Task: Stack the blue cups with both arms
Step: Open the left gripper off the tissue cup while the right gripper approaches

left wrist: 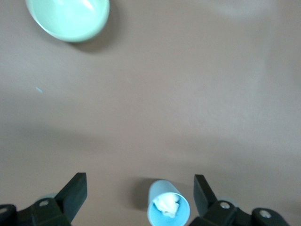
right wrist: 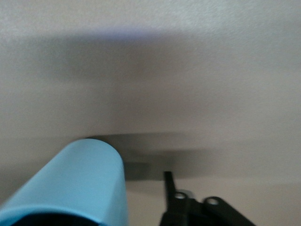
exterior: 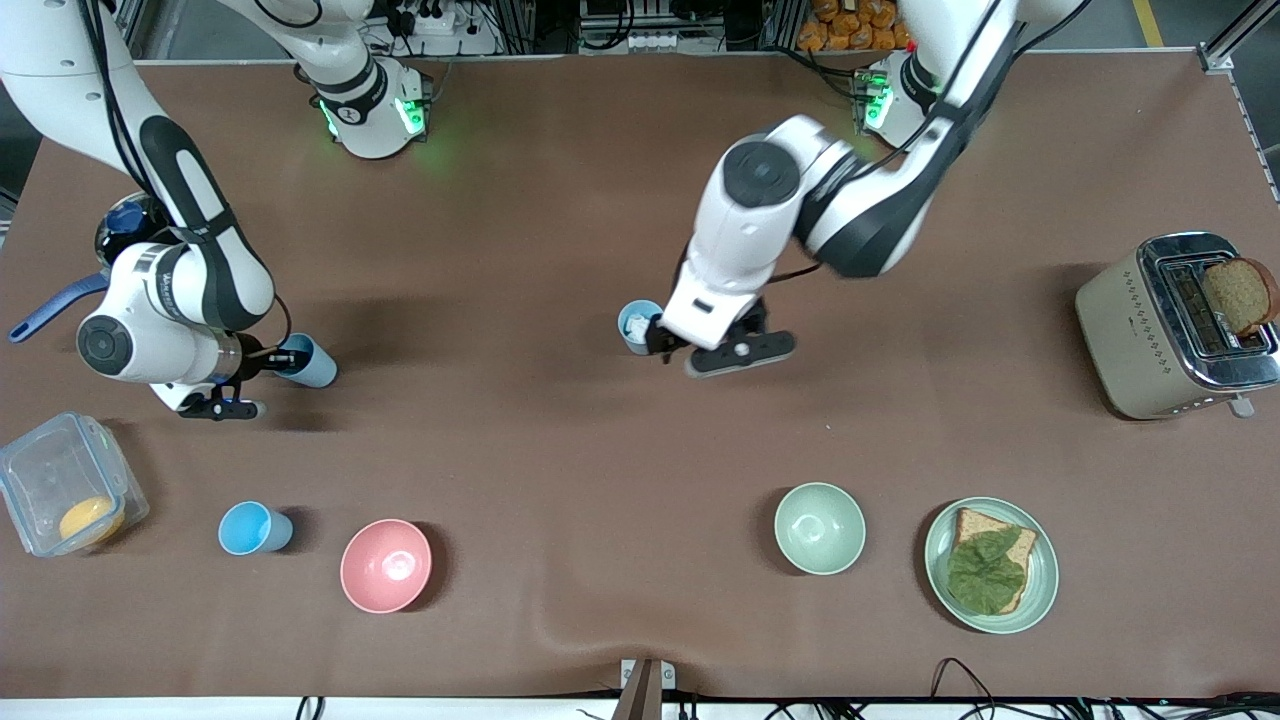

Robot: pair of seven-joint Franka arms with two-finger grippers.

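A pale blue cup point(exterior: 636, 322) with crumpled white stuff inside stands upright mid-table. My left gripper point(exterior: 662, 340) hangs high above it, open. In the left wrist view the cup point(left wrist: 168, 209) lies between the fingers point(left wrist: 75, 193), closer to one of them, and my left gripper point(left wrist: 138, 195) does not touch it. My right gripper point(exterior: 258, 360) is closing on a blue cup point(exterior: 308, 361), tipped on its side low over the table at the right arm's end. It fills a corner of the right wrist view point(right wrist: 70, 188). A bright sky-blue cup point(exterior: 255, 528) stands upright beside the pink bowl point(exterior: 385, 565).
A clear box point(exterior: 40, 470) holding something orange sits at the right arm's end. A pale green bowl point(exterior: 820, 527) point(left wrist: 68, 16) and a plate point(exterior: 1045, 590) with toast and lettuce lie near the front camera. A toaster point(exterior: 1130, 330) with bread stands at the left arm's end.
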